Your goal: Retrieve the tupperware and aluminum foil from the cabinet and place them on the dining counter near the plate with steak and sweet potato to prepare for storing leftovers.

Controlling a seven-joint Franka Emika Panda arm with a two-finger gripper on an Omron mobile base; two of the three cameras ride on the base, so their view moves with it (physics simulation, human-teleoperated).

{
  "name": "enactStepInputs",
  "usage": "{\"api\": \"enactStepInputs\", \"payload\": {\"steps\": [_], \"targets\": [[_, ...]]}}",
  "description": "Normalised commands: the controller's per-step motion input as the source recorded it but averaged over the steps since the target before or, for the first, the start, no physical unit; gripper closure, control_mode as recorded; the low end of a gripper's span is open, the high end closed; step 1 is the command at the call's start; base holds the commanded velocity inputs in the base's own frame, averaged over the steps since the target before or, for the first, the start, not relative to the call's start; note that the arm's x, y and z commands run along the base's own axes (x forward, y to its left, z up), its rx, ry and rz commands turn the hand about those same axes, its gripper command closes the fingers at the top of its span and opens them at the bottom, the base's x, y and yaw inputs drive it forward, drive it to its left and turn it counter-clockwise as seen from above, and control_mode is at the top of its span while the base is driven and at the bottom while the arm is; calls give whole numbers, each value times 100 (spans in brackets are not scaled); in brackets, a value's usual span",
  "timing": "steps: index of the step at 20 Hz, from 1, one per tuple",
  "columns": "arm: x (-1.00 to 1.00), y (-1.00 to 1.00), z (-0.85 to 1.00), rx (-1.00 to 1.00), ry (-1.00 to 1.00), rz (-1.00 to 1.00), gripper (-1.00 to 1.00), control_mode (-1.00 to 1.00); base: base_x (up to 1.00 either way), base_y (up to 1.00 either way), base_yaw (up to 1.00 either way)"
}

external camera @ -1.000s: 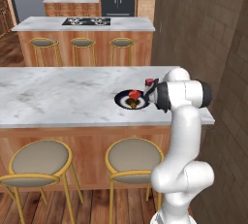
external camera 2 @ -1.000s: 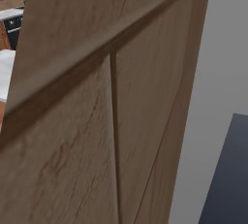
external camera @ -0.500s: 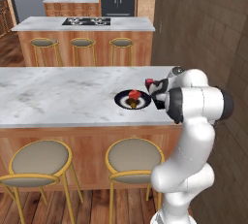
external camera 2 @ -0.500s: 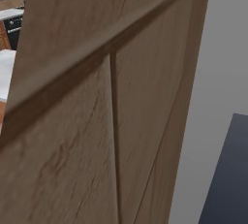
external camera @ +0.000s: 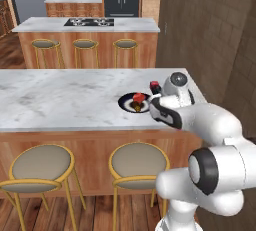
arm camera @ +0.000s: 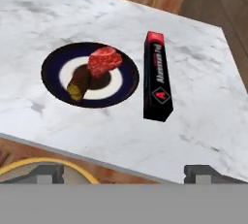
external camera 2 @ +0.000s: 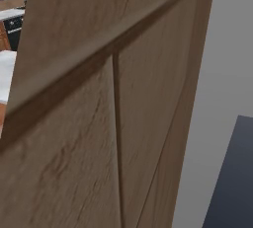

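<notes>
Black aluminum foil point(arm camera: 156, 76) lies beside the plate point(arm camera: 125, 86), claw point(arm camera: 128, 172) spread.

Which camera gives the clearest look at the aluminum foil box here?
The hand view: the aluminum foil lies whole on the dining counter beside the plate. The left base view catches just its red end past the arm. The right base view faces a wooden panel.

Round gold-framed stools point(external camera: 42, 167), far island with cooktop point(external camera: 89, 22).

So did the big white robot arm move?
Yes. The white robot arm swung its elbow rightward and toward the camera, away from the dark round plate on the marble counter.
</notes>
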Motion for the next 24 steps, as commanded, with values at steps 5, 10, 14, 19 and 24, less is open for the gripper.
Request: {"api": "enactStepInputs", "payload": {"steps": [5,10,14,19,24], "targets": [[-100,64,100,17,0,10,-100,-100,0,0,0],[-100,29,67,27,0,11,-100,-100,0,0,0],[-100,4,1,4,3,-3,-100,-100,0,0,0],[-100,0,44,0,25,-30,-100,-100,0,0,0],[-99,-5,60,0,23,-27,-100,-100,0,0,0]]}}
